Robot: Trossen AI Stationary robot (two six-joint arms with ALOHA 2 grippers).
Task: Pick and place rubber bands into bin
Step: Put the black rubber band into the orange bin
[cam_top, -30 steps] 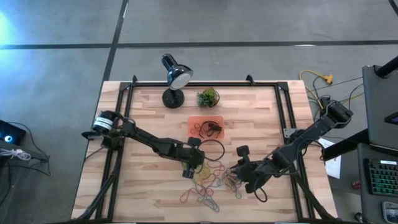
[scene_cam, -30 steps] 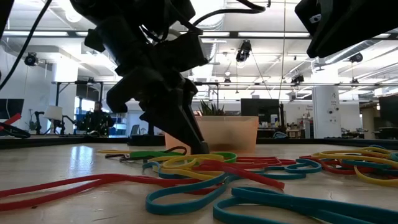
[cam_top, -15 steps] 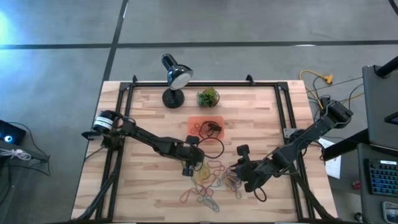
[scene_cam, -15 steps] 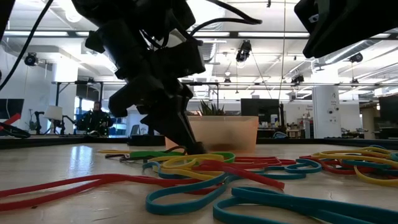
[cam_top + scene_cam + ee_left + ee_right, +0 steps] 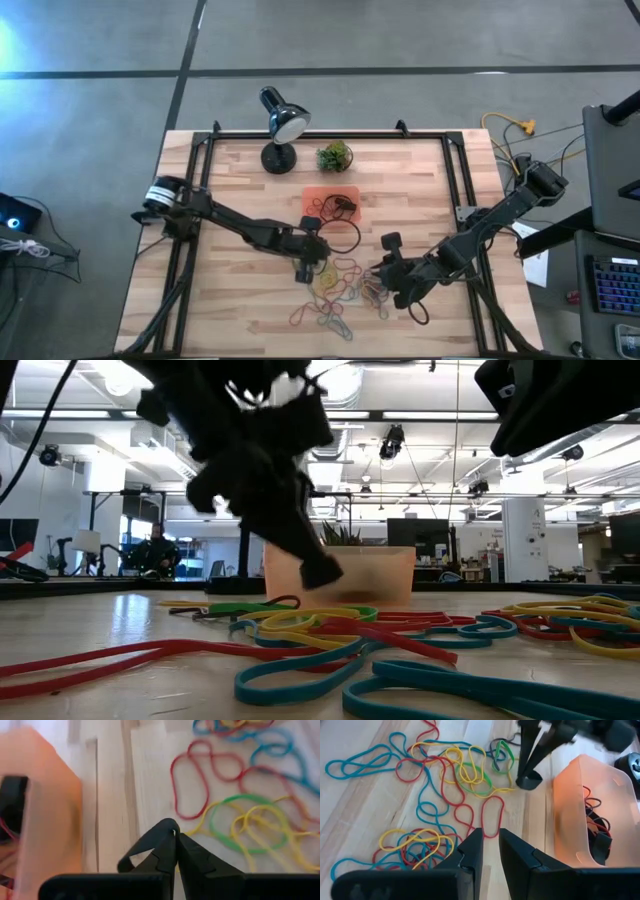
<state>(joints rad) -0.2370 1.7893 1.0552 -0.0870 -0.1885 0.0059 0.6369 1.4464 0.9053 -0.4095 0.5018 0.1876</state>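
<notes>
The rubber bands [image 5: 340, 288] lie in a loose, many-coloured pile on the wooden table, near of the bin [image 5: 318, 193]. The bin is an orange tray with several bands in it. My left gripper [image 5: 304, 270] hangs over the pile's left edge [image 5: 240, 820], shut on a small black loop. In the low view it [image 5: 322, 572] is clear of the table, in front of the bin [image 5: 370, 575]. My right gripper [image 5: 490, 845] is open above the pile's right side and touches nothing. My left gripper pinches a black rubber band between its two fingertips. The band curls out as a small loop [image 5: 142, 847] beside the tips. The fingers slant down from above. In the right wrist view the loop [image 5: 527, 782] hangs at the tips, lifted clear of the table.
A black desk lamp [image 5: 280, 125] and a small green plant ball [image 5: 334, 156] stand at the far edge. A large black cable loop [image 5: 342, 238] sticks out from my left gripper. Black frame rails [image 5: 195, 200] run along the table's left and right sides.
My left gripper has risen from the pile's edge, its tips now well above the table in the low view, newly shut. A small black loop has come up with it. The right arm has kept still.
</notes>
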